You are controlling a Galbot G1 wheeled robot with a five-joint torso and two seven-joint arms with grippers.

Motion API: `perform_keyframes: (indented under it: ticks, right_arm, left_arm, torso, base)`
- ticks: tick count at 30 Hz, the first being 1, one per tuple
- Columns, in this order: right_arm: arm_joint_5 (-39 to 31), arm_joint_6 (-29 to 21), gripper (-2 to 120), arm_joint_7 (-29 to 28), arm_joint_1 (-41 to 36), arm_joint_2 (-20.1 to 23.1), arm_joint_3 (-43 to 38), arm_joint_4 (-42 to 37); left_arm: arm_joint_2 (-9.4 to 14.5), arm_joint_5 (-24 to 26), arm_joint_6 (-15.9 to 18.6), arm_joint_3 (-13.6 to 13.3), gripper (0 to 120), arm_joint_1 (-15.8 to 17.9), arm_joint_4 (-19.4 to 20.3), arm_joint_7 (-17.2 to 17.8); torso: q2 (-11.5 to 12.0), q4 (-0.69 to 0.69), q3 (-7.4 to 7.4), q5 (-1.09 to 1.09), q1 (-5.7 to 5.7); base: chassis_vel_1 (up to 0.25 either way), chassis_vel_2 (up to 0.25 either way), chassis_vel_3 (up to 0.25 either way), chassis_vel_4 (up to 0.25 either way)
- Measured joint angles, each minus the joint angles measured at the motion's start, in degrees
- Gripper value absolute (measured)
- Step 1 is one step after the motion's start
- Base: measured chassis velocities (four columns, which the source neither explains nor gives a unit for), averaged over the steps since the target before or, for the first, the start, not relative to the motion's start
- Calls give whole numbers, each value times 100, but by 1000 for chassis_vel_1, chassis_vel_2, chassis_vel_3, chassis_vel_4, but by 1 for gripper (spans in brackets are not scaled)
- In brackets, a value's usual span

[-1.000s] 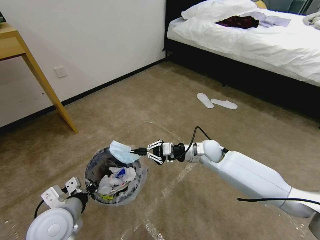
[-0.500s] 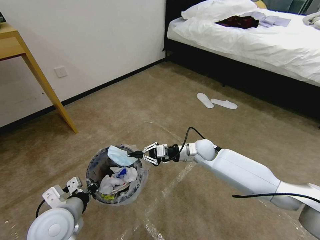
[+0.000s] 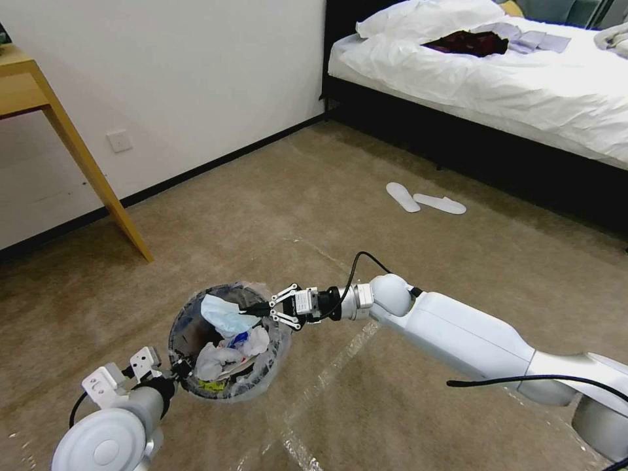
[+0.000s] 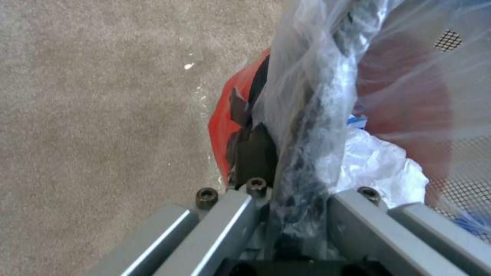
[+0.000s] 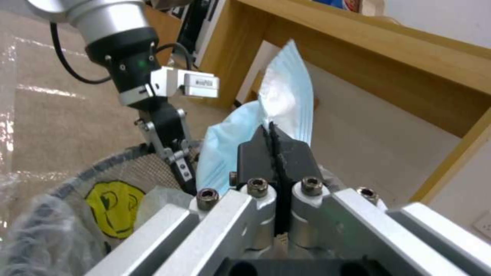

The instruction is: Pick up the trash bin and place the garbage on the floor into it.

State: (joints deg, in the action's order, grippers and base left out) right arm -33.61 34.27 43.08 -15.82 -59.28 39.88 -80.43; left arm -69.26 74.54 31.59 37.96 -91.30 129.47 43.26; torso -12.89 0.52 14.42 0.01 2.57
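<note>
Two grippers work at one trash bin. Nearest, at lower left, the left gripper pinches the bin's near rim; in the left wrist view its jaws are pressed onto the crinkly clear liner and rim between them, with a red patch on the bin's side just beyond. One bin holds several crumpled white tissues and has a yellow cartoon face on its wall. Just past it, on the right side of the opening, the right gripper reaches in from the right, its jaws closed tight on one pale blue face mask, which hangs over the far half of the bin's mouth, clamped by its edge in the right wrist view. Farther off, two white slippers lie on the floor near one bed; one wooden table stands far left.
</note>
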Motion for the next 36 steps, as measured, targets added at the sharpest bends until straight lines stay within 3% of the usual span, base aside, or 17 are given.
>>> perform_keyframes:
  ticks: [2, 6, 9, 16, 20, 25, 28, 36]
  right_arm:
    - [35, 21, 2, -20, 8, -15, 16, 26]
    - [132, 27, 22, -32, 16, -60, 36, 135]
    - [148, 23, 26, -25, 18, -57, 36, 166]
    - [222, 9, 58, 19, 32, -10, -6, 220]
    - [275, 10, 67, 9, 32, -16, -20, 239]
    - [361, 55, 91, -12, 42, -18, -92, 297]
    - [321, 67, 99, -39, 41, 19, -177, 272]
    - [-120, -57, 100, -604, -124, 204, -1080, -150]
  left_arm:
    - [-1, 0, 0, 0, 0, 1, 0, 0]
    - [-16, -1, 0, 1, 0, 4, 7, 0]
    - [-17, -2, 0, 2, 0, 1, 8, 0]
    - [13, 5, -12, 22, 0, -16, 26, 0]
    - [18, 6, -13, 23, 0, -16, 27, -1]
    - [20, 19, -14, 26, 0, -16, 36, -2]
    - [30, 29, -16, 37, 0, -16, 37, -2]
    - [73, 73, -24, 71, 0, 1, 4, 4]
  torso:
    - [0, 0, 0, 0, 0]
    - [0, -1, 0, 0, 0]
    - [0, 0, 0, 0, 0]
    - [0, 0, 0, 0, 0]
    - [0, 0, 0, 0, -1]
    - [0, 0, 0, 0, -1]
    - [0, 0, 0, 0, -1]
    - [0, -1, 0, 0, -1]
  base:
    - [0, 0, 0, 0]
    - [0, 0, 0, 0]
    - [0, 0, 0, 0]
    - [0, 0, 0, 0]
    - [0, 0, 0, 0]
    - [0, 0, 0, 0]
    - [0, 0, 0, 0]
    - [0, 0, 0, 0]
